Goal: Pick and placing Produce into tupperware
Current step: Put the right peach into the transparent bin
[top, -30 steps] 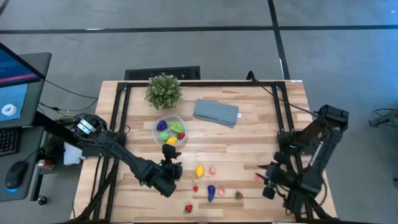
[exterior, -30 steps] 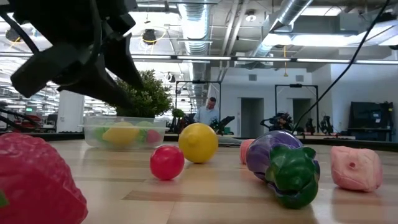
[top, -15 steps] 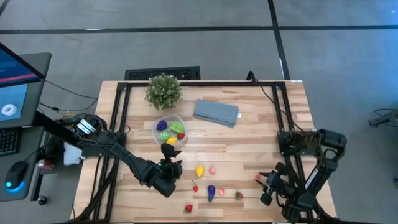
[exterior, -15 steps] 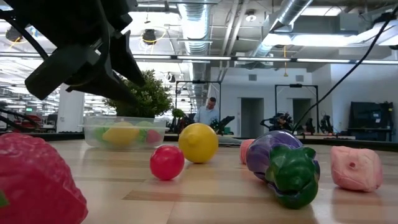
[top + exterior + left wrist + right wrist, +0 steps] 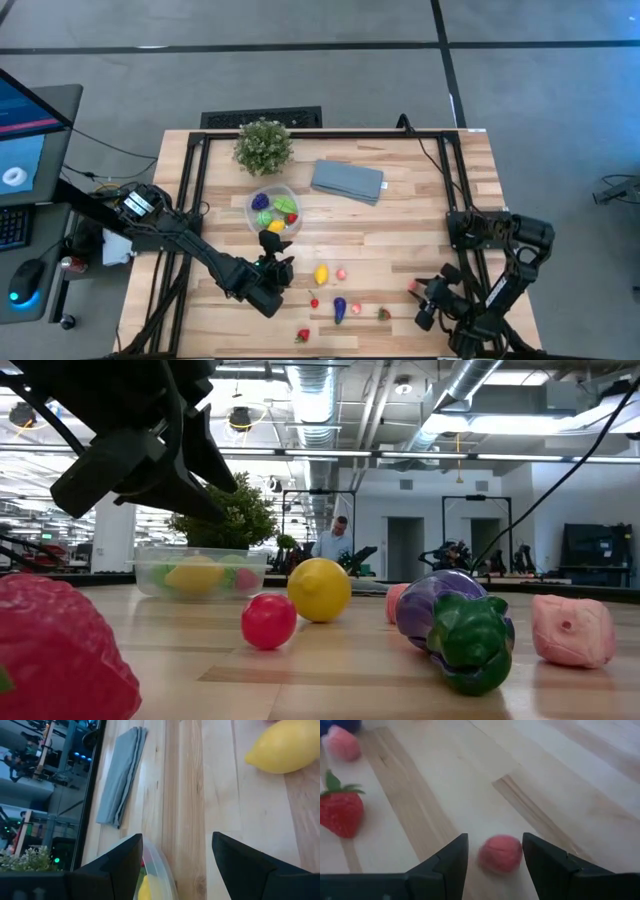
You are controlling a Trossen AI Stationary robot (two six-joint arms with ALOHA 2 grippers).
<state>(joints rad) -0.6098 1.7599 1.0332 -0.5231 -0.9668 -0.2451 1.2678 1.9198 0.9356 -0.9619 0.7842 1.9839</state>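
Tub (image 5: 273, 211) round, clear, translucent walls, on wood surface (image 5: 420, 210) just in front of plant (image 5: 264, 145) and beside grey-blue cloth (image 5: 347, 181); already holds purple, green, yellow and red pieces. Same tub in low view (image 5: 200, 572), yellow and green showing through wall. Loose produce on near part of surface: lemon (image 5: 321, 274), yellow, pointed ends, glossy; small pink piece (image 5: 341, 273) just beside it; tiny red ball (image 5: 314, 302); eggplant (image 5: 340, 310), purple with green cap; strawberry (image 5: 384, 313) right of eggplant; another strawberry (image 5: 303, 336) at near edge; small red-pink piece (image 5: 412, 288) off to the right. Low view: lemon (image 5: 319, 590), red ball (image 5: 268, 621), eggplant (image 5: 455, 628), pink lumpy piece (image 5: 572, 630), big blurred strawberry (image 5: 60, 660) up close. Left claw (image 5: 272, 252) hangs between tub and lemon, fingers apart, nothing in them; wrist view shows tub rim (image 5: 159, 872), cloth (image 5: 120, 775), lemon (image 5: 285, 745). Right claw (image 5: 420, 292) low over surface at right, fingers apart, straddling red-pink piece (image 5: 501, 853) but not clamped; strawberry (image 5: 340, 810) and pink piece (image 5: 342, 744) farther off in that view.
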